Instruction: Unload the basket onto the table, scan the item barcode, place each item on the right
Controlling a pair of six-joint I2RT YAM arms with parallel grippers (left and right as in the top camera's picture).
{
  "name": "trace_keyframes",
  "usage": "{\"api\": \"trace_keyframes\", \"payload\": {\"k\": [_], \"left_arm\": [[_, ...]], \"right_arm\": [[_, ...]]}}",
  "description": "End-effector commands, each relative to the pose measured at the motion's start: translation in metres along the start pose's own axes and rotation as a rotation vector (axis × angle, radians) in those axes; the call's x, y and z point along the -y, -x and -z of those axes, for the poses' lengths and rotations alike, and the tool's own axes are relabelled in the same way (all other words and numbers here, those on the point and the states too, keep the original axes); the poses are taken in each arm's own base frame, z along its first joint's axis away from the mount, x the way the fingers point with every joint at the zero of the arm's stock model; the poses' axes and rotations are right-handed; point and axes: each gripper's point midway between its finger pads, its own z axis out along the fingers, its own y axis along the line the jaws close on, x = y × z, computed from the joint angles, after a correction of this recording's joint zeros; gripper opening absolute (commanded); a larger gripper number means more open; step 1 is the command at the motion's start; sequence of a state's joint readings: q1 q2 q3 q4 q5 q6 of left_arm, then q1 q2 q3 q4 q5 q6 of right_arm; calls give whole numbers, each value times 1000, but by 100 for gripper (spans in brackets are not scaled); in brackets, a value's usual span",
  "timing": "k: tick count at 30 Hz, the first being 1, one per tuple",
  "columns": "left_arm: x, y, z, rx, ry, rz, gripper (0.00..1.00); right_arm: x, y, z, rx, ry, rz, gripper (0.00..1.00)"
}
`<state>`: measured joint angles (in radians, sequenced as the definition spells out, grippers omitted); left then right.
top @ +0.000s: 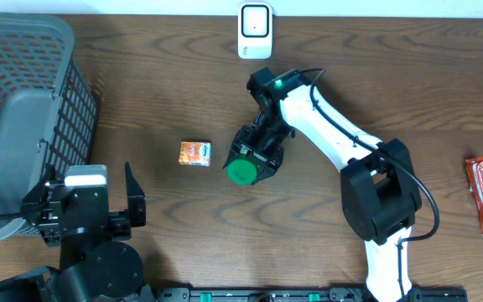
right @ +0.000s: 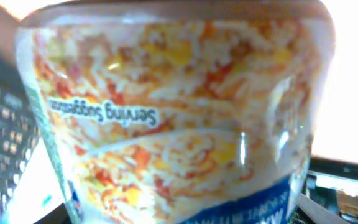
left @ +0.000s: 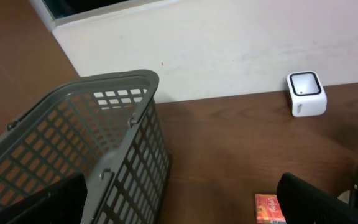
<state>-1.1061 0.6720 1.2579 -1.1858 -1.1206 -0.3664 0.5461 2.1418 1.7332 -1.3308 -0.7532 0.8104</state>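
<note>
r gripper [top: 257,153] clamped on cup [top: 242,170] mid-table, well short of scanner [top: 255,30]. prob light, thin plastic wall w/ slick film, dents easy; grip round the body, gentle squeeze. l gripper [top: 90,195] jaws wide apart, empty.

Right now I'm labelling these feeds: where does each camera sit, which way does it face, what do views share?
Overhead: above the table, facing down; left end effector open, right end effector holding the rice cup.
Left wrist: low, facing the wall past basket and scanner; own fingers at bottom.
Right wrist: close against the rice cup's label; fingers unclear.
Shared: overhead and left wrist both show basket, scanner, orange box.
</note>
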Motion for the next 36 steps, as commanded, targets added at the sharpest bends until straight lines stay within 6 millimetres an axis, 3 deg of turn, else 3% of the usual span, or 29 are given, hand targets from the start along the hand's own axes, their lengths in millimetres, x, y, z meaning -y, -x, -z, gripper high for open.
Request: {"api": "trace_keyframes", "payload": {"k": [1, 5, 11, 18, 21, 24, 28, 30, 36], "left_arm": [[-3, 1, 0, 2, 8, 8, 98], [-3, 1, 0, 2, 8, 8, 98], [-3, 1, 0, 2, 8, 8, 98], [-3, 1, 0, 2, 8, 8, 98], [-3, 1, 0, 2, 8, 8, 98], [-3, 1, 0, 2, 8, 8, 98], [-3, 1, 0, 2, 8, 8, 98], [-3, 1, 0, 2, 8, 8, 98], [-3, 1, 0, 2, 8, 8, 98]], "right_arm": [[-13, -28, 9, -105, 108, 112, 61], [-3, -40, -5, -203, 139, 117, 66], [47, -49, -34, -325, 101, -8, 56], [58, -68, -33, -424, 128, -66, 60], [60, -70, -31, -436, 116, -106, 72], [61, -68, -29, -433, 112, -139, 86], [65, -58, -30, -400, 96, -174, 91], [63, -52, -29, -383, 113, -160, 98], [90, -28, -30, -248, -39, -97, 99]]}}
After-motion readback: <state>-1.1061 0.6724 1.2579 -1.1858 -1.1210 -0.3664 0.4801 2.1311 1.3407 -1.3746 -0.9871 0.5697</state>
